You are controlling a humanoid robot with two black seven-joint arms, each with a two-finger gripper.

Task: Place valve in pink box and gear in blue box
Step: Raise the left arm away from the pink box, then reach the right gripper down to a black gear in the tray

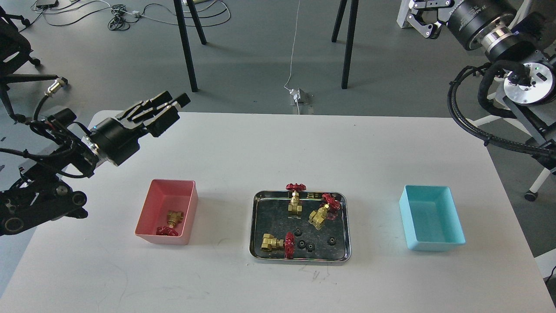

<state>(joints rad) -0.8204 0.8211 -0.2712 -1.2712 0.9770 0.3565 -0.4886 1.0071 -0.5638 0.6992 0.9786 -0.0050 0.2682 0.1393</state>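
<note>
One valve [171, 221] lies on its side inside the pink box [191, 211] at the table's front left. Three more valves lie in the steel tray [299, 260]: one at the far edge [295, 201], one at the right [322, 212], one at the front left [275, 243]. Several tiny black gears lie in the tray's front part, for example one [332, 240] at the right. The blue box [436, 246] at the front right is empty. My left gripper [176, 100] is open and empty, raised above the table's far left, well behind the pink box. My right gripper [420, 24] is high at the top right, off the table, fingers apart.
The white table [278, 148] bears only the two boxes and the tray. Black table legs and cables stand on the floor beyond the far edge. My cabled right arm hangs off the table's right side.
</note>
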